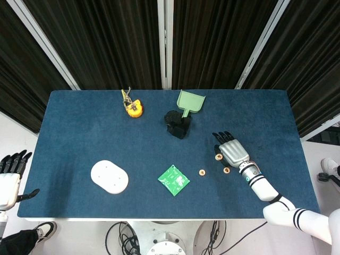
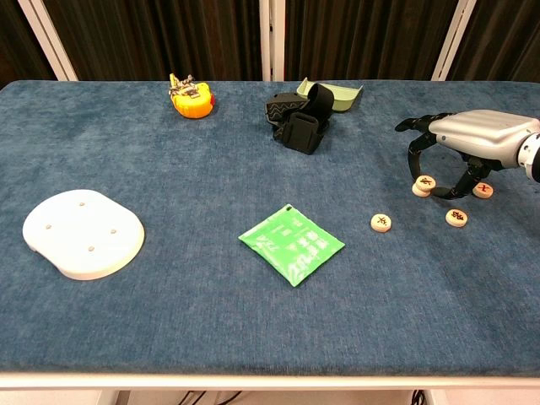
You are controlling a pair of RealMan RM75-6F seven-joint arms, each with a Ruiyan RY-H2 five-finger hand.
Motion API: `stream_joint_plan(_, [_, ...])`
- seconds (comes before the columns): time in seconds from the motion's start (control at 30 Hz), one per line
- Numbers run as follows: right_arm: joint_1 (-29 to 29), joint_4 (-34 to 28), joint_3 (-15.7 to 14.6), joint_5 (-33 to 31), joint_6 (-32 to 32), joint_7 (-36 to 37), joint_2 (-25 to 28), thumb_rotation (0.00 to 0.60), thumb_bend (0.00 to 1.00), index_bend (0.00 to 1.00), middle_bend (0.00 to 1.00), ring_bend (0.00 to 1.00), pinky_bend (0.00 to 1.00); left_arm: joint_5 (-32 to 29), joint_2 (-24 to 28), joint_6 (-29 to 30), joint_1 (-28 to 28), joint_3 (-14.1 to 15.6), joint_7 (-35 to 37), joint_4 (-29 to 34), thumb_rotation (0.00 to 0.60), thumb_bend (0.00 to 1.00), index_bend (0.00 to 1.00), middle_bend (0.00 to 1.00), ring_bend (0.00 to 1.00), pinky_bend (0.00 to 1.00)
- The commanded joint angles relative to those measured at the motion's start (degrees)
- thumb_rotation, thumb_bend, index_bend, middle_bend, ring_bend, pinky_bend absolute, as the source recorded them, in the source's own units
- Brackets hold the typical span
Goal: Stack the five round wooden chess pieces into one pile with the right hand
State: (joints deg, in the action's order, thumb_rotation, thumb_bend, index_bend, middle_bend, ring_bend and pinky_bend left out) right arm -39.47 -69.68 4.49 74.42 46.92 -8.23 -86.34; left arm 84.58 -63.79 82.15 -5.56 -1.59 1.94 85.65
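My right hand [image 2: 477, 135] [image 1: 232, 151] arches over the right side of the blue table [image 2: 169, 152]. Its fingertip and thumb pinch a round wooden chess piece [image 2: 423, 183] [image 1: 217, 156], which sits on top of a second piece. Three other pieces lie singly on the cloth. One [image 2: 483, 189] is under the palm, one [image 2: 456, 217] [image 1: 227, 170] is nearer the front, and one [image 2: 381, 222] [image 1: 202, 172] is further left. My left hand [image 1: 10, 175] hangs beyond the table's left edge, fingers spread and holding nothing.
A green packet [image 2: 291, 245] lies mid-table and a white oval pad [image 2: 82, 232] at the left. Along the back stand an orange tape measure [image 2: 191, 95], a black strap bundle [image 2: 299, 118] and a green scoop [image 2: 337, 94].
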Motion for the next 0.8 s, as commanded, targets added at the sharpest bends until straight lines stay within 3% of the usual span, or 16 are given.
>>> stream_joint_plan(0.03, [-0.1, 0.0, 0.07, -0.32, -0.32, -0.22, 0.06, 0.6, 0.24, 0.5, 0.02, 0.0, 0.0, -0.04, -0.01, 0.03, 0.01, -0.03, 0.0, 0.01, 0.6, 0.01, 0.0, 0.0, 0.0, 0.0])
stream_joint_plan(0.3, [-0.18, -0.68, 0.27, -0.59, -0.45, -0.31, 0.43, 0.6, 0.23, 0.39, 0.02, 0.0, 0.0, 0.0, -0.03, -0.02, -0.02, 0.0, 0.03, -0.05, 0.6, 0.01, 0.0, 0.0, 0.0, 0.0])
stream_joint_plan(0.57, [-0.11, -1.89, 0.3, -0.18, 0.14, -0.38, 1.15, 0.6, 0.23, 0.38, 0.02, 0.0, 0.0, 0.14, 0.11, 0.18, 0.06, 0.04, 0.31, 0.09, 0.6, 0.01, 0.0, 0.0, 0.0, 0.0])
stream_joint_plan(0.8, [-0.03, -6.65, -0.41, 3.17, 2.13, 0.0, 3.13, 0.6, 0.23, 0.38, 0.02, 0.0, 0.0, -0.07, 0.23, 0.13, 0.07, -0.06, 0.66, 0.08, 0.6, 0.01, 0.0, 0.0, 0.0, 0.0])
